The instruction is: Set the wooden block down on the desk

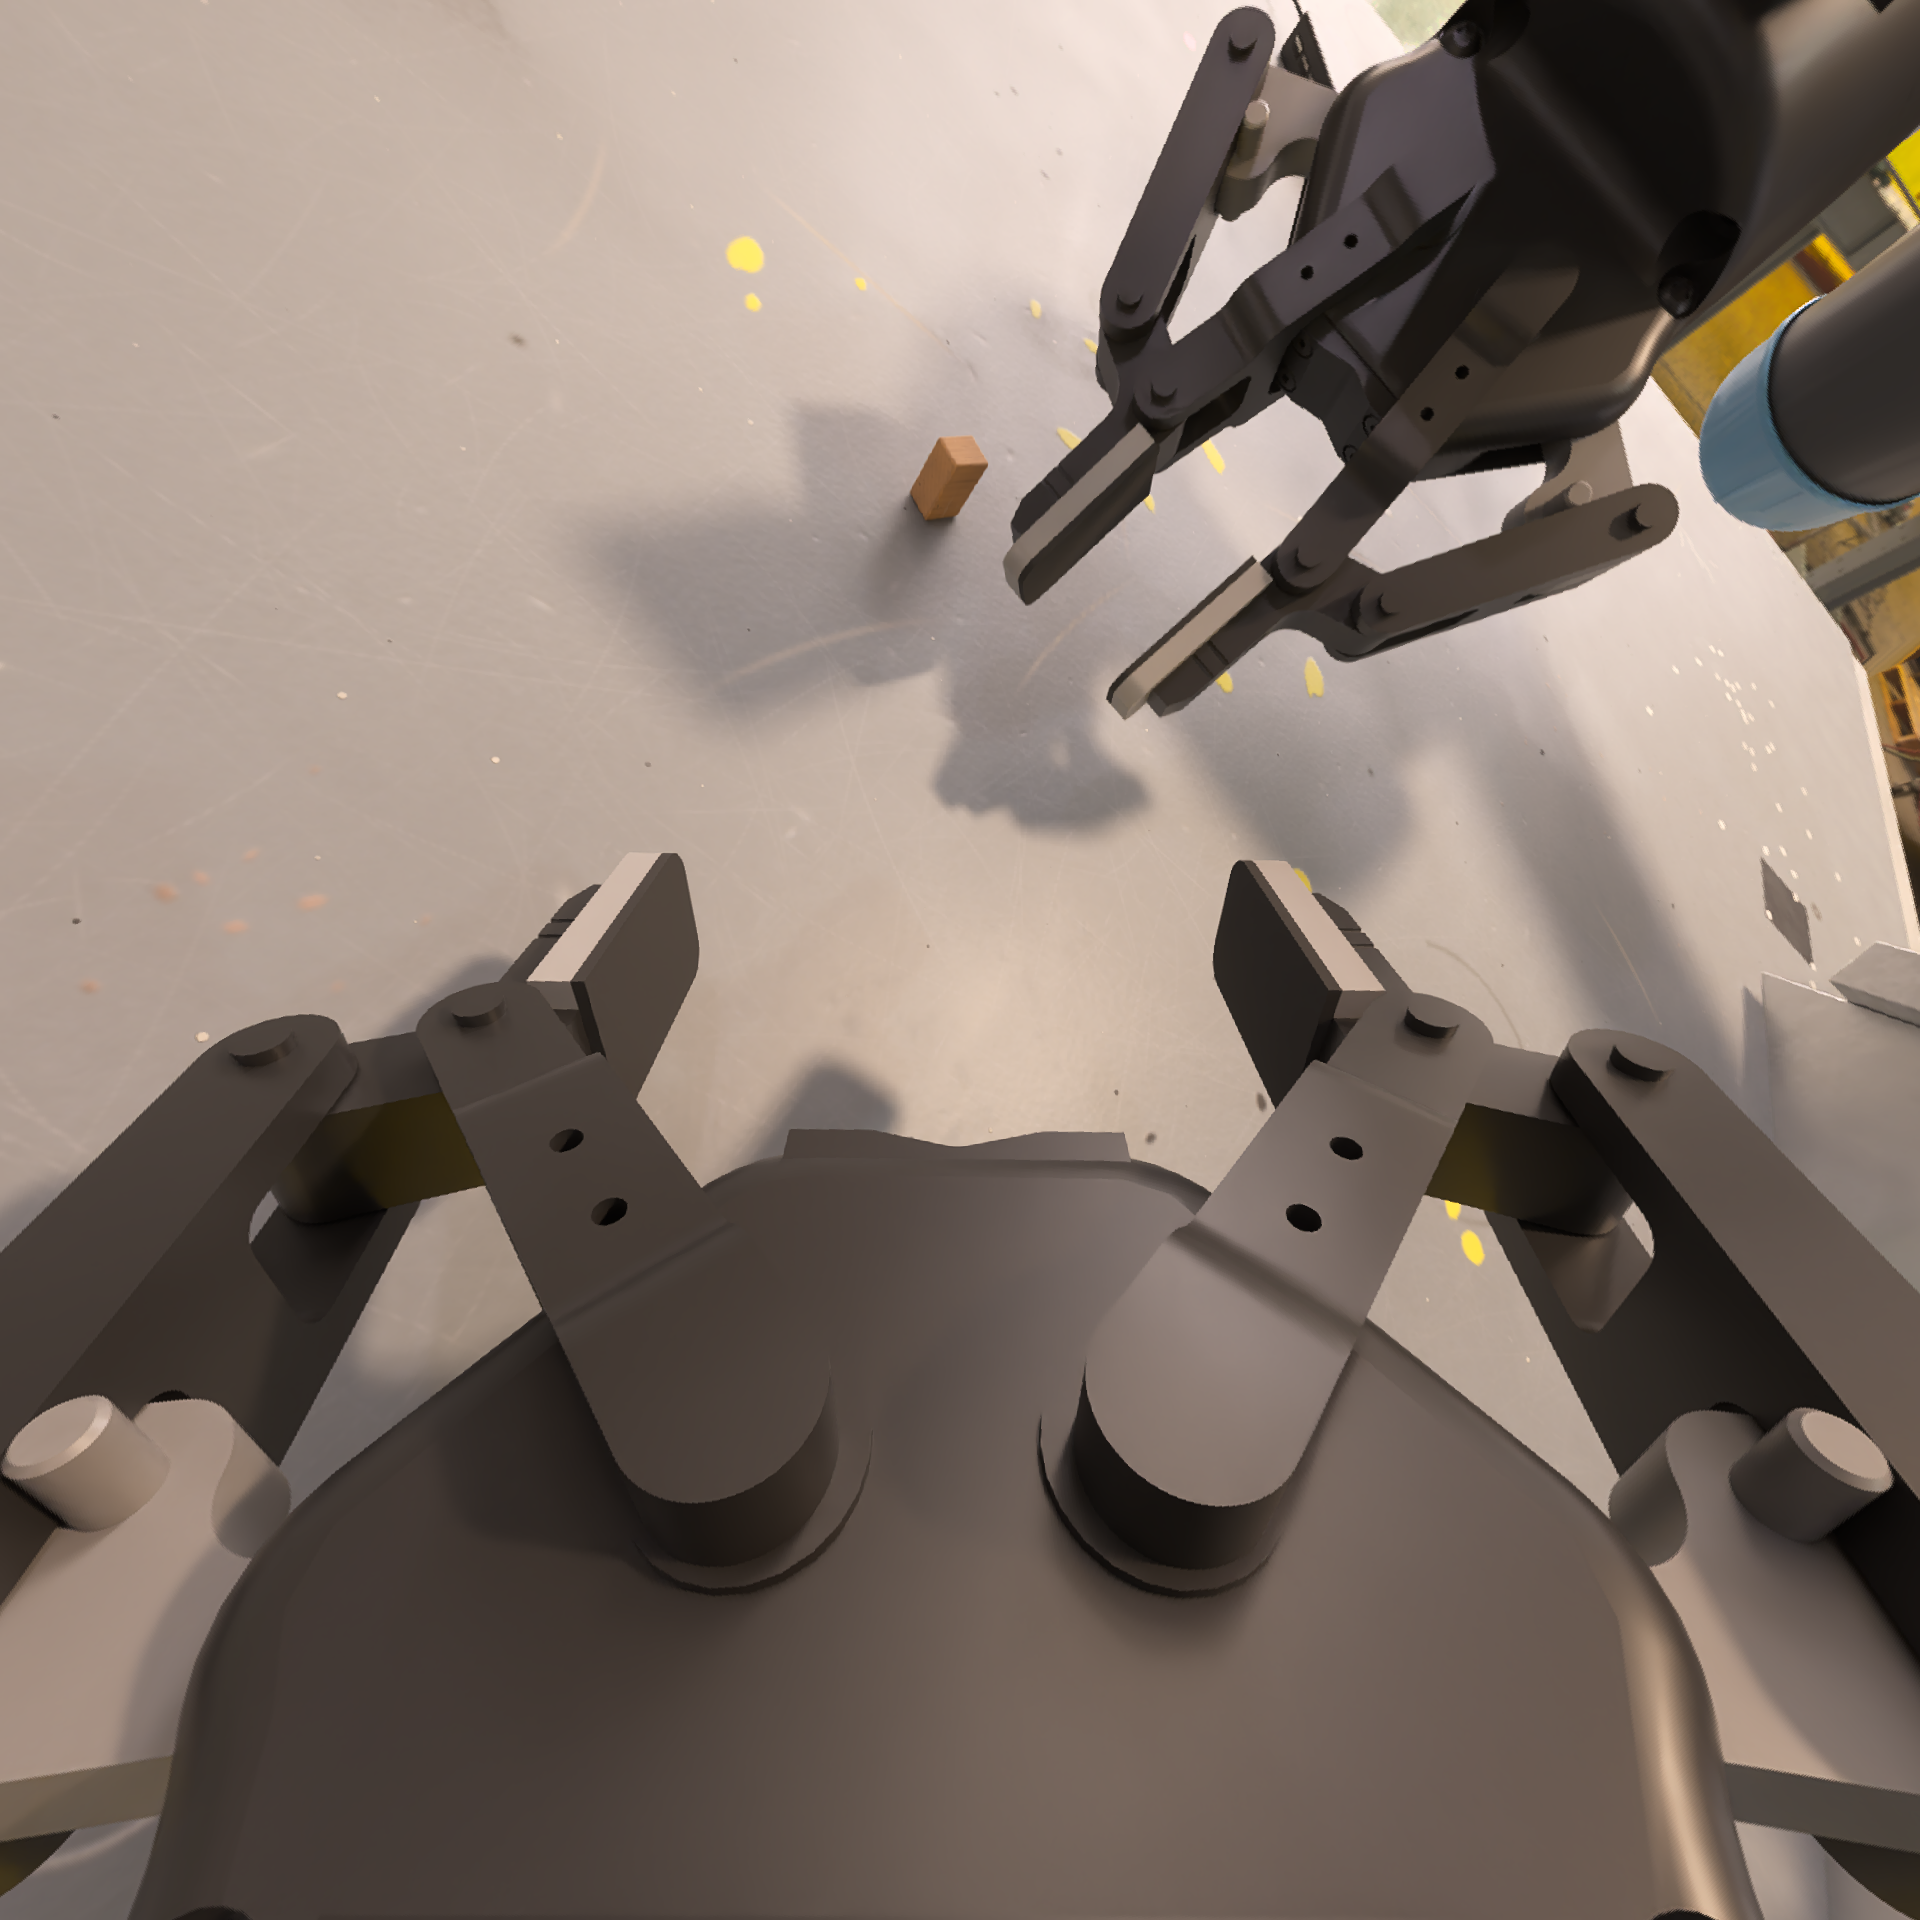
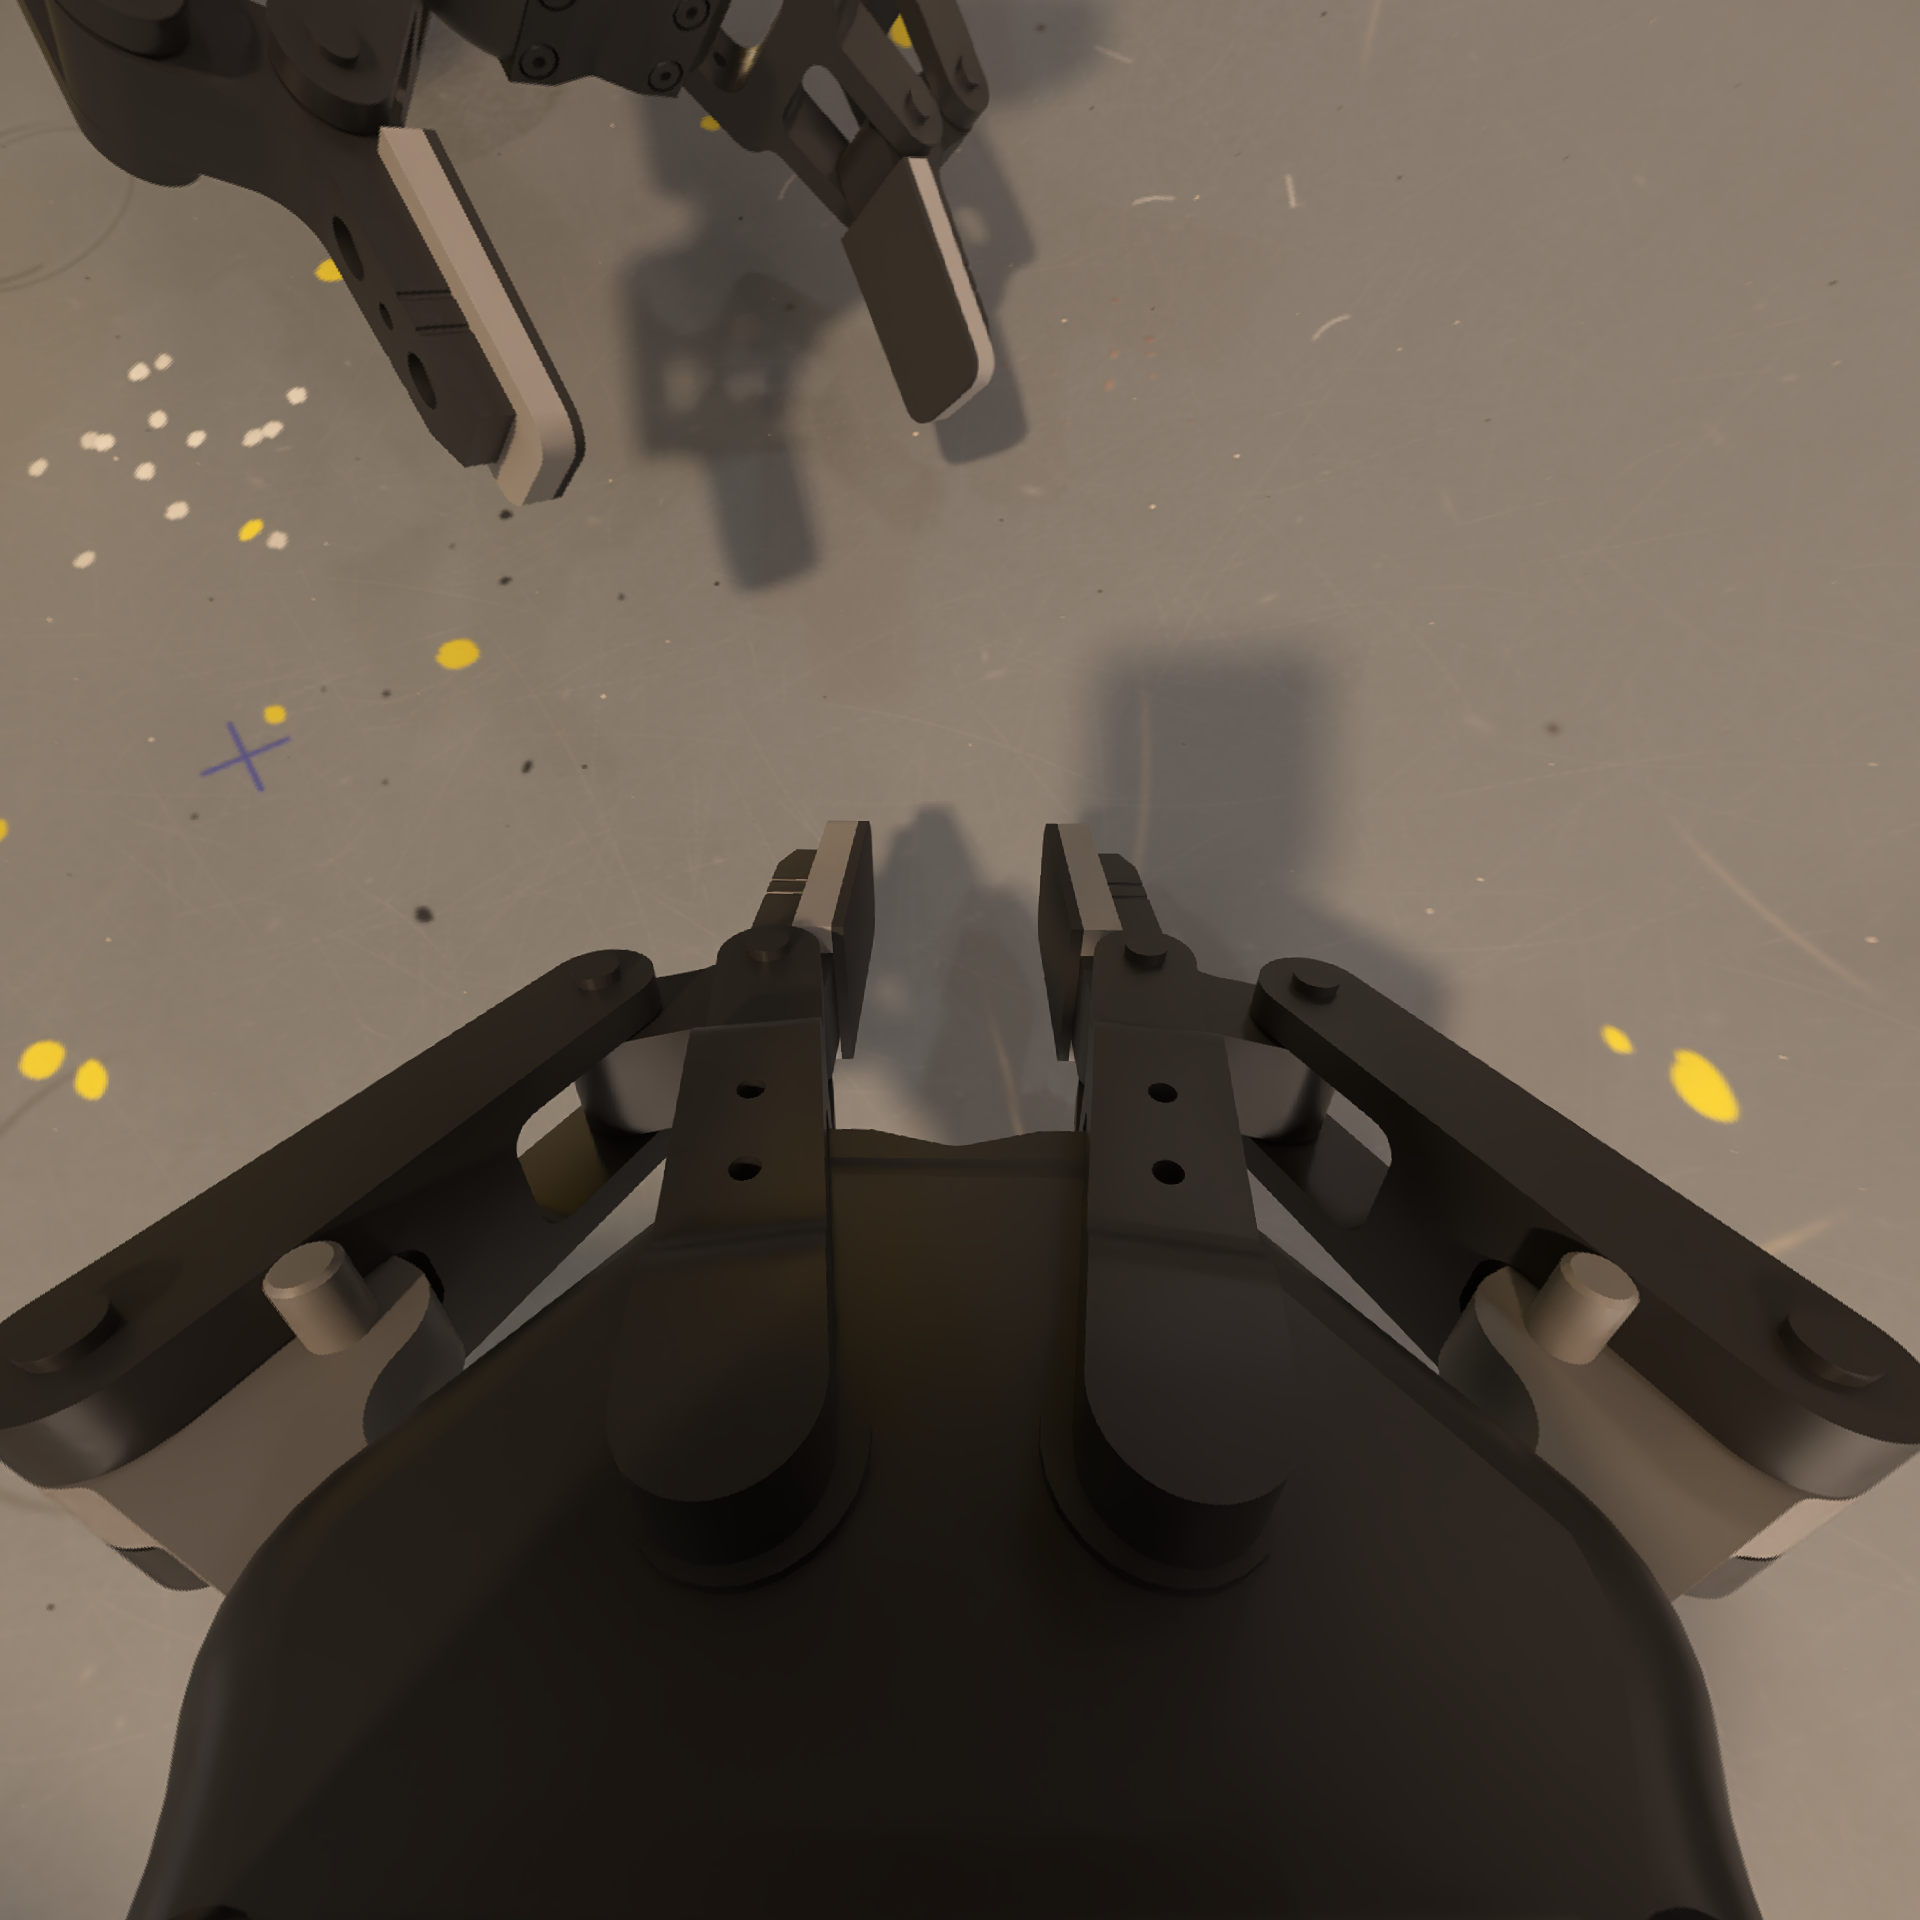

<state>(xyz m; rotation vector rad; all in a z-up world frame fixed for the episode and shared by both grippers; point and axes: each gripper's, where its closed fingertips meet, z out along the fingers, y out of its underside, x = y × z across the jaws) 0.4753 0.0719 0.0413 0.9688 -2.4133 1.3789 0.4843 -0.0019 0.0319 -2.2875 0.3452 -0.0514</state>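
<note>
Left wrist view: small tan rectangular wooden block [image 1: 948,476] lies free on the scuffed grey paint-flecked desk [image 1: 364,520], far centre, left gripper [image 1: 956,914] wide and empty; right wrist view: right gripper [image 2: 956,883] narrowly parted, empty, block unseen; placement judged done, next calls for withdrawal.

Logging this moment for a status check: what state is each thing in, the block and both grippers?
wooden block: lying on the desk, free of both grippers.
left gripper: open wide, fingers empty, above the desk.
right gripper: open with a narrower gap, nothing between its fingers, beside the block and not touching it.
</note>
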